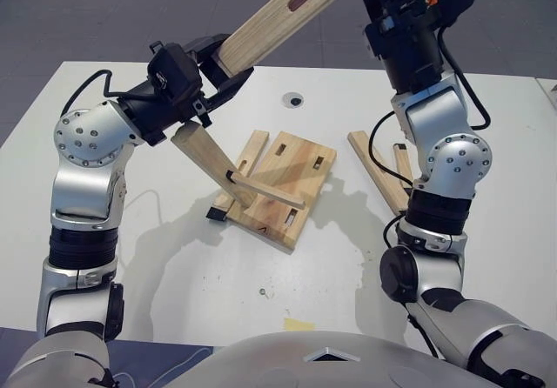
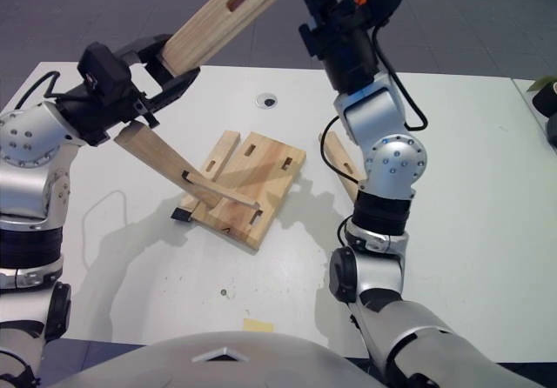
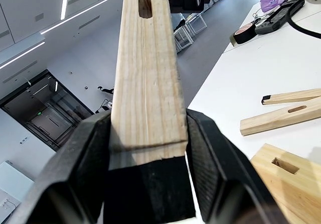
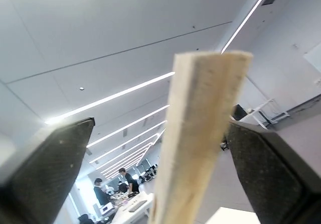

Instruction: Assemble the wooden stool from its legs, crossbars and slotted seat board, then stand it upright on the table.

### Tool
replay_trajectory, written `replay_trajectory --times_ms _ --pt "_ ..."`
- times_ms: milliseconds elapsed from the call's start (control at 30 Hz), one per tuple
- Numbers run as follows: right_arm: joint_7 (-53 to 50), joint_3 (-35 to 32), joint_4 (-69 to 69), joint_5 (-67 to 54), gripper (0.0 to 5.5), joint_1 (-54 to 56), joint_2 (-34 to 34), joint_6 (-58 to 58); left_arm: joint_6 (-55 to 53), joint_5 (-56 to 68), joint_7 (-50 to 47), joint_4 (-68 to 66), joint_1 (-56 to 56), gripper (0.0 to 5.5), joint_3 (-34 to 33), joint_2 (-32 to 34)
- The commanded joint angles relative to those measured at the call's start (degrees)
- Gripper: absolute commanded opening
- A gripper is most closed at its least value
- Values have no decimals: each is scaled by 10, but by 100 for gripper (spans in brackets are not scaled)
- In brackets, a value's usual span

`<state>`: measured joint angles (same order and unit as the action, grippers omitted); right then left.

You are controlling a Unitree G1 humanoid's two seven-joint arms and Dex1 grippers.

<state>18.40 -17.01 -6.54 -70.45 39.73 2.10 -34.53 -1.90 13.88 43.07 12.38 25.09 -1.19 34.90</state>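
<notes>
Stool leg [image 1: 270,23] slants above the surface [image 1: 496,144]: left tool [image 3: 148,138] clamps its end, right tool [image 4: 160,174] gapes around the top, probably regrasping.

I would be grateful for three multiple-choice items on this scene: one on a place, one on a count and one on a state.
1. Where does the seat board lie?
A. on the table, between the arms
B. on the floor
C. on a shelf

2. How many loose wooden pieces lie on the table to the robot's right of the seat board?
A. none
B. two
C. five

3. What is the left claw doing?
A. open and empty
B. shut on the seat board
C. shut on the raised leg

Answers:
1 A: the board rests on the tabletop.
2 B: a dark-tipped piece and a slotted piece lie there.
3 C: both fingers press the leg's end.
</notes>
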Motion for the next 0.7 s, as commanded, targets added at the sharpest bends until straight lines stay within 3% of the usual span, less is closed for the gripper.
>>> replay_trajectory --times_ms 33,467,700 --pt "23 2 -22 -22 391 -4 14 -12 -9 6 14 10 -6 204 8 2" --pt "25 22 -22 39 179 -13 25 13 -11 7 22 28 2 204 13 2" --pt "20 19 -35 27 109 -31 19 16 1 -3 24 25 -5 204 17 3"
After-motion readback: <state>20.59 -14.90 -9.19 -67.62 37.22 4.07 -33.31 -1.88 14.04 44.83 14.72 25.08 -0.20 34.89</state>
